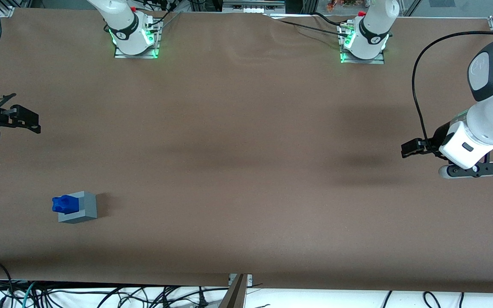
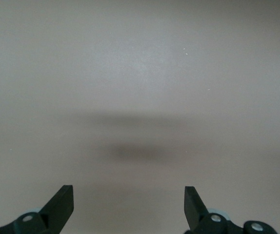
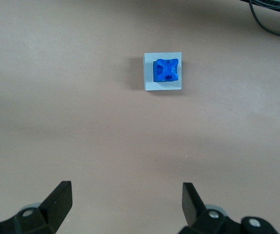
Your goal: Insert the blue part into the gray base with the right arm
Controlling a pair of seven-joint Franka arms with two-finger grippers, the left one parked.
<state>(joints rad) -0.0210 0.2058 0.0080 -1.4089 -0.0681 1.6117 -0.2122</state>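
one blue part (image 3: pixel 166 70) seated in the gray base (image 3: pixel 150 84) recess at the working arm's end of the table, with the gripper (image 3: pixel 125 200) raised well apart above it, fingers (image 3: pixel 61 196) spread and empty.

The blue part (image 1: pixel 64 204) sits in the gray base (image 1: pixel 79 208) (protruding from it); the gripper (image 1: pixel 26 119) hangs farther from the camera than the base, well apart.

The blue part (image 3: pixel 166 70) sits upright in the top recess of the gray base (image 3: pixel 150 78), protruding above it.
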